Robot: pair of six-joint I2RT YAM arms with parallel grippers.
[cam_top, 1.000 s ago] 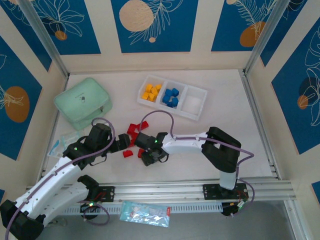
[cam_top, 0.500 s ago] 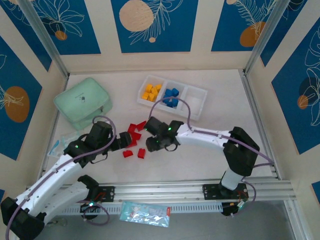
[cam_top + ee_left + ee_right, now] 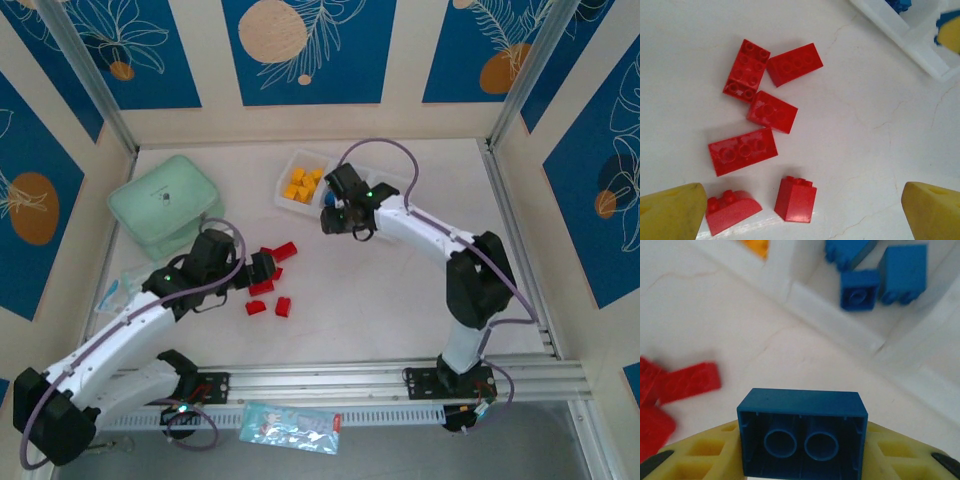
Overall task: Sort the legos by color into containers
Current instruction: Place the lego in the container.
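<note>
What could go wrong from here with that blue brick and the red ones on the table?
1. The right gripper holds the blue brick short of the tray; released now, it would likely land on the table.
2. The left gripper hangs open over the red bricks, several touching; closing might nudge neighbours or grab two.

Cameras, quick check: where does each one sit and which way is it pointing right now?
Top external: above and behind the arms, looking down on the table; both arms show, left gripper by the red bricks, right gripper at the tray.
Left wrist: looks down at a slant on six red bricks; yellow fingertips at both bottom corners.
Right wrist: looks past its held blue brick into the tray's blue compartment; yellow fingers flank the brick.
Shared: red bricks and tray appear in all three.
</note>
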